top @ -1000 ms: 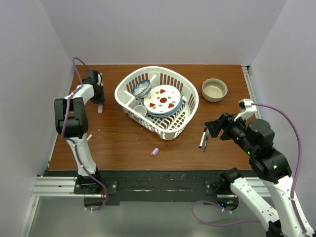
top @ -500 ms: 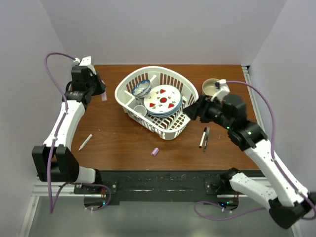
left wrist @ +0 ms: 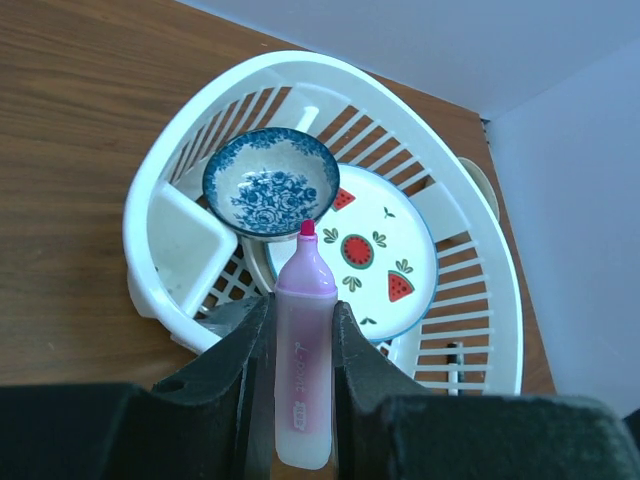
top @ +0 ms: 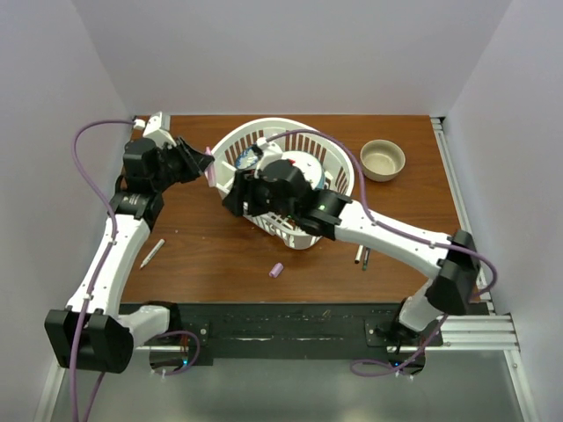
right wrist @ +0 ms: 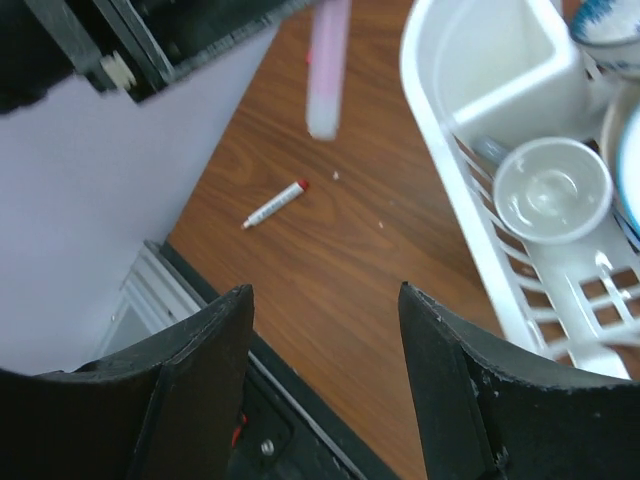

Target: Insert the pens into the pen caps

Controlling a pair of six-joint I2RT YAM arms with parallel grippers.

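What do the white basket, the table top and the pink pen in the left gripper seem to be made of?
White basket: probably moulded plastic, smooth, with thin slotted ribs. Table top: wood or wood-look laminate, brown grain lines, matt. Pink pen: plastic, semi-gloss, its barrel slightly translucent.

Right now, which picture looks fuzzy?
Right wrist view: the pink pen at the top is smeared, and the basket looks a bit soft. Left wrist view: crisp, only the dark fingers up close show little detail. Top view: even light, no glare.
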